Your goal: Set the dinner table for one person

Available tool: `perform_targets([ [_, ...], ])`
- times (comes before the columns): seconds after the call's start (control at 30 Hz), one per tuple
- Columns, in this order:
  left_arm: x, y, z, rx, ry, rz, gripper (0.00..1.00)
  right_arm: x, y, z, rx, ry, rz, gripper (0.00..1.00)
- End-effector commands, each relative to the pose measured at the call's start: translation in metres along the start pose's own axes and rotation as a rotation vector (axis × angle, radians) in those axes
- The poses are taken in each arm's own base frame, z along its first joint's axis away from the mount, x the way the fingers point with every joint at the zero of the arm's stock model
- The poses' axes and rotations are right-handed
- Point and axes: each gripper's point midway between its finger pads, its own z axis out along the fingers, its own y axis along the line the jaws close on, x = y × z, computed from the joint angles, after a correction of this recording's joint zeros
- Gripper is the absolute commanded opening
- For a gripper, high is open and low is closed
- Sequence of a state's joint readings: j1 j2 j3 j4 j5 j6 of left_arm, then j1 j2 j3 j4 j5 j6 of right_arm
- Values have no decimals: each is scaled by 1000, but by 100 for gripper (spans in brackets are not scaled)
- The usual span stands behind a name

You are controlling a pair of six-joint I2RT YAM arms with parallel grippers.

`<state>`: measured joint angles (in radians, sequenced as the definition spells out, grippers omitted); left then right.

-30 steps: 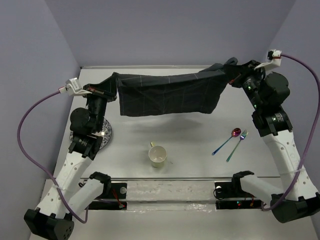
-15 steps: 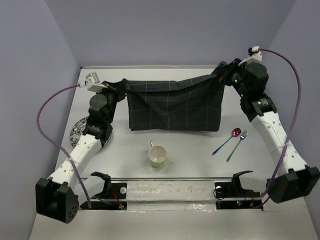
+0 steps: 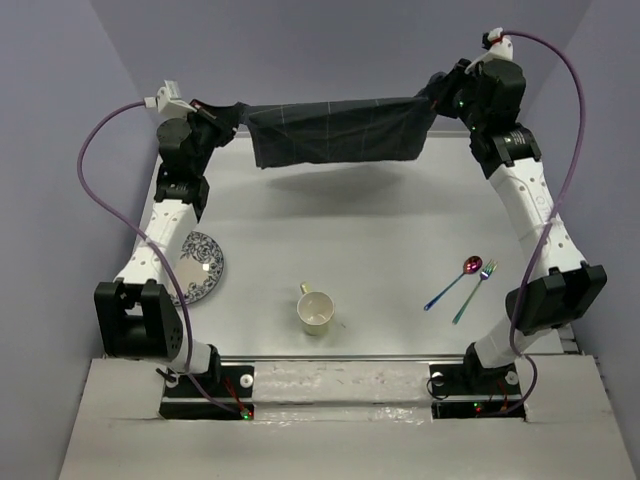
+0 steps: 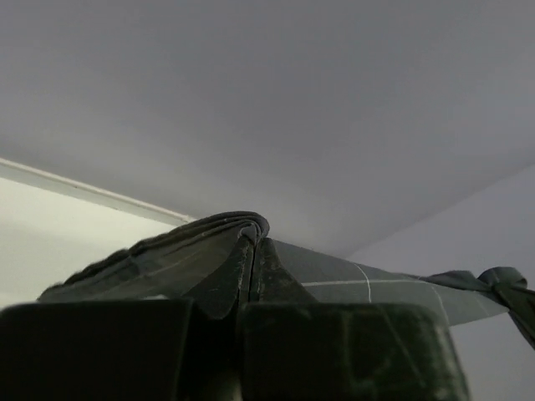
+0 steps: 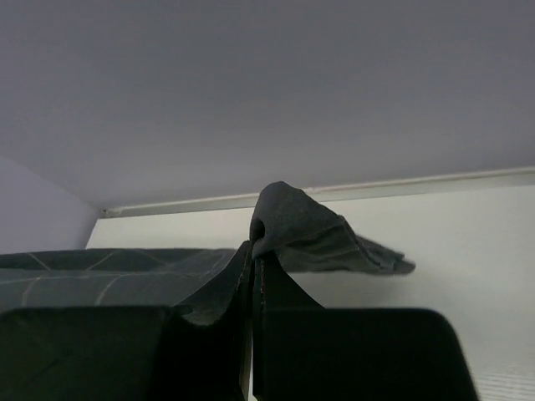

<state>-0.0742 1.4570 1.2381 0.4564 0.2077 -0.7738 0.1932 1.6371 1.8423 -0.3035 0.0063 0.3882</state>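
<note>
A dark grid-lined cloth (image 3: 335, 133) hangs stretched in the air over the far end of the white dinner table (image 3: 360, 230). My left gripper (image 3: 236, 115) is shut on its left corner; the pinched fold (image 4: 226, 242) shows in the left wrist view. My right gripper (image 3: 430, 97) is shut on its right corner, with the bunched cloth (image 5: 309, 234) in the right wrist view. A patterned plate (image 3: 200, 265) lies at the near left, a cream mug (image 3: 316, 311) at the near middle, a red-bowled spoon (image 3: 455, 280) and a fork (image 3: 474, 290) at the right.
Lilac walls (image 3: 330, 50) close the table at the back and sides. Both arms reach out far toward the back wall. A purple cable (image 3: 100, 190) loops off each wrist. A metal rail (image 3: 340, 358) runs along the near edge.
Both arms have stretched toward the back wall, carrying the cloth away from the table's middle. The plate at the near left is uncovered.
</note>
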Motion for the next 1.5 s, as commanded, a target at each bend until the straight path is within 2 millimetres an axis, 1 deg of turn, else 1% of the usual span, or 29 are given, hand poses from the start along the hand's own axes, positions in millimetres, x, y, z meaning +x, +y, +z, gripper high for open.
perform_targets([
  [0.0, 0, -24, -18, 102, 7, -13, 0, -10, -8, -21, 23, -40, -32, 0],
  [0.03, 6, -16, -21, 89, 10, -18, 0, 3, -13, -20, 31, -17, -25, 0],
  [0.07, 22, 1, -29, 60, 25, -33, 0, 35, -26, -20, 50, 34, -9, 0],
  [0.13, 39, 19, -38, 34, 40, -51, 0, 70, -40, -21, 71, 80, 10, 0],
  [0.17, 58, 38, -47, 7, 59, -70, 0, 106, -56, -23, 97, 132, 31, 0],
  [0.23, 78, 58, -57, -21, 78, -88, 0, 145, -70, -27, 117, 193, 57, 0],
  [0.3, 110, 89, -72, -59, 106, -119, 0, 180, -82, -28, 134, 238, 93, 0],
  [0.33, 118, 98, -77, -71, 115, -126, 0, 214, -96, -35, 167, 300, 103, 0],
  [0.4, 144, 121, -90, -106, 154, -144, 2, 240, -101, -39, 164, 347, 134, 0],
  [0.47, 160, 132, -101, -120, 182, -156, 5, 269, -110, -46, 173, 394, 152, 0],
  [0.57, 174, 144, -115, -136, 200, -159, 5, 295, -118, -59, 184, 445, 173, 0],
  [0.63, 175, 144, -121, -124, 190, -158, 5, 302, -118, -66, 175, 452, 184, 0],
  [0.67, 184, 149, -130, -135, 206, -162, 4, 310, -121, -76, 183, 463, 193, 0],
  [0.77, 190, 153, -145, -143, 208, -160, 4, 319, -121, -87, 177, 475, 217, 0],
  [0.83, 190, 153, -152, -142, 203, -156, 7, 329, -123, -100, 180, 493, 230, 0],
  [0.9, 191, 153, -159, -141, 203, -148, 18, 335, -124, -112, 182, 495, 245, 1],
  [0.93, 192, 153, -162, -144, 206, -148, 21, 336, -125, -115, 186, 495, 247, 4],
  [1.0, 193, 154, -169, -151, 203, -144, 33, 336, -126, -121, 187, 487, 246, 12],
  [1.03, 187, 148, -170, -133, 185, -134, 40, 333, -126, -125, 185, 474, 244, 22],
  [1.07, 188, 150, -173, -150, 191, -134, 48, 331, -125, -127, 186, 468, 244, 27],
  [1.1, 185, 151, -175, -163, 177, -129, 63, 326, -125, -129, 187, 455, 242, 33],
  [1.13, 173, 142, -176, -142, 142, -116, 69, 324, -125, -131, 192, 449, 239, 41],
  [1.17, 172, 146, -179, -174, 134, -108, 79, 316, -126, -133, 201, 431, 225, 55],
  [1.2, 158, 136, -181, -146, 93, -83, 82, 307, -125, -134, 200, 408, 215, 70],
  [1.23, 153, 132, -182, -143, 76, -79, 88, 306, -126, -135, 209, 411, 205, 71],
  [1.27, 151, 134, -183, -165, 73, -56, 95, 296, -123, -135, 203, 394, 192, 75],
  [1.3, 144, 126, -184, -146, 58, -36, 95, 290, -120, -134, 193, 382, 186, 79],
  [1.37, 141, 125, -184, -165, 63, 6, 95, 281, -115, -132, 169, 368, 177, 79],
  [1.47, 147, 123, -181, -183, 95, 55, 93, 278, -112, -124, 158, 377, 164, 61],
])
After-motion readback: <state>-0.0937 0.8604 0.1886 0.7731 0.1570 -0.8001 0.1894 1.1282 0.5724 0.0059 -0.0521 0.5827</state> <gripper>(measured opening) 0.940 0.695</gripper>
